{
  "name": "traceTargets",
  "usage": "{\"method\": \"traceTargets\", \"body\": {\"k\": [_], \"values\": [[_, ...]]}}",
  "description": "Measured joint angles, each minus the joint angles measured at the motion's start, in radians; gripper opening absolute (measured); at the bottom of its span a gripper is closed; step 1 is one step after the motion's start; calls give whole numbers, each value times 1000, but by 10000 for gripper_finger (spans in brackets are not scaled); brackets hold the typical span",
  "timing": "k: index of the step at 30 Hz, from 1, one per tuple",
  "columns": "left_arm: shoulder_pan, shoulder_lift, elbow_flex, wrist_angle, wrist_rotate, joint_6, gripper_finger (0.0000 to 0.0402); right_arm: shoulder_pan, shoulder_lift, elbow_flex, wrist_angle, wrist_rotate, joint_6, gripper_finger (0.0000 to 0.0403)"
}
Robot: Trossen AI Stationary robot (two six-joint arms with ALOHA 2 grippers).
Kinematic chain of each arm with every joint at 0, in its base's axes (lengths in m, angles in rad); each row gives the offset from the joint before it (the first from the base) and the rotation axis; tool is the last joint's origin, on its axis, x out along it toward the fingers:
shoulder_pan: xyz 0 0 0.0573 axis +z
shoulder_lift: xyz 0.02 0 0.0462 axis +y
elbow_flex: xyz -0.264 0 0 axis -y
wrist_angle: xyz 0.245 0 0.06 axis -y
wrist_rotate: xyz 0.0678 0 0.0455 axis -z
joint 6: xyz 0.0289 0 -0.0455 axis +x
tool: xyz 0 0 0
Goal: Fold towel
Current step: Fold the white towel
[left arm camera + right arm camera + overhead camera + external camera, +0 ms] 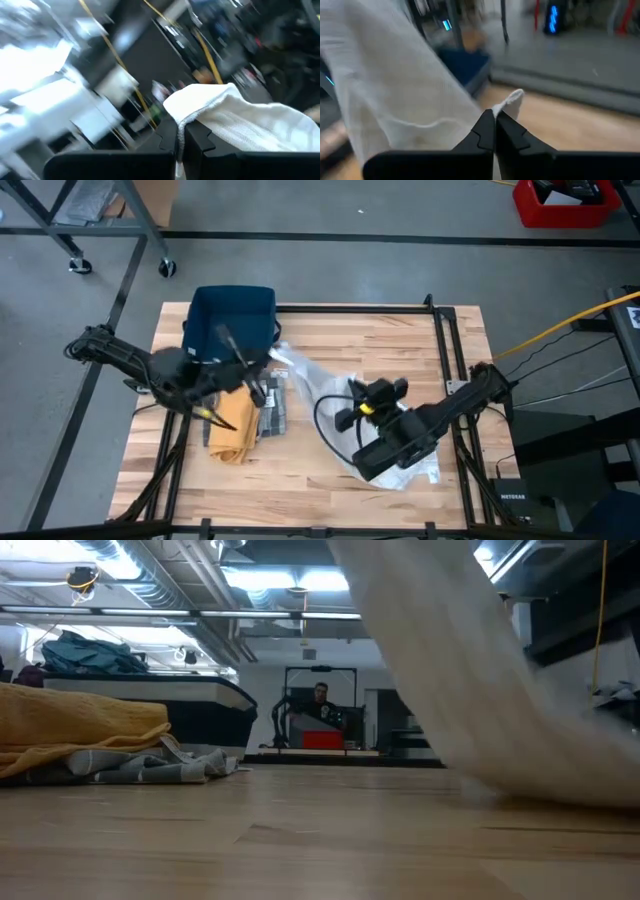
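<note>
A white towel (318,380) runs across the middle of the table between my two grippers, and its lower part lies bunched under the right arm (415,470). In the low view the towel (470,670) slants down from above onto the tabletop. My left gripper (270,366) is by the blue bin, shut on one towel corner. My right gripper (350,398) is at mid-table, shut on another corner. Both wrist views show fingers closed on white cloth. My left gripper pinches a corner of the white towel (186,112) between its two shut fingers; the cloth bunches over the fingertips (197,131) and trails off to one side. My right gripper pinches another towel corner (512,101) between its shut fingers, a small tuft sticking out past the tips. The towel hangs away from it in a raised sheet (395,85).
A dark blue bin (232,320) sits at the far left of the table. A folded yellow towel (232,432) and a grey checked cloth (274,412) lie near the left arm, also seen in the low view (80,730). A person sits far behind the table (321,698).
</note>
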Motion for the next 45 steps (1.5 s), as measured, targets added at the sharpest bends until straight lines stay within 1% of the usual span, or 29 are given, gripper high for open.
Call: {"method": "traceTargets", "body": {"k": [4, 7, 10, 13, 17, 20, 22, 25, 30, 33, 35, 39, 40, 45], "values": [[0, -5, 0, 279, 0, 207, 0, -8, -41, 105, 6, 138, -161, 4], [16, -22, 0, 400, 0, 322, 0, -14, -72, 182, 4, 224, -278, 3], [43, -51, 1, 432, 2, 373, 0, -26, -93, 255, 3, 286, -385, 3], [81, -76, 1, 431, 1, 376, 0, -42, -113, 321, 2, 312, -478, 3], [136, -90, 1, 429, 11, 370, 0, -81, -164, 312, 20, 311, -545, 4], [186, -90, 1, 413, 57, 332, 0, -120, -179, 312, 17, 309, -577, 4], [228, -89, 1, 392, 126, 304, 0, -149, -186, 312, 17, 309, -610, 4], [306, -78, 1, 404, 238, 237, 0, -199, -205, 311, 18, 305, -654, 4], [455, -53, 1, 412, 347, 61, 0, -274, -240, 311, 21, 300, -709, 4], [549, -22, 7, 465, 455, -59, 0, -315, -267, 311, 29, 300, -751, 4], [606, 8, 39, 487, 502, -131, 0, -339, -289, 311, 29, 300, -761, 4], [683, 76, 147, 472, 515, -243, 0, -365, -326, 311, 34, 299, -770, 4], [695, 94, 175, 463, 520, -257, 0, -369, -335, 311, 39, 299, -783, 4], [738, 195, 325, 424, 631, -284, 0, -370, -390, 311, 116, 308, -889, 4]]}}
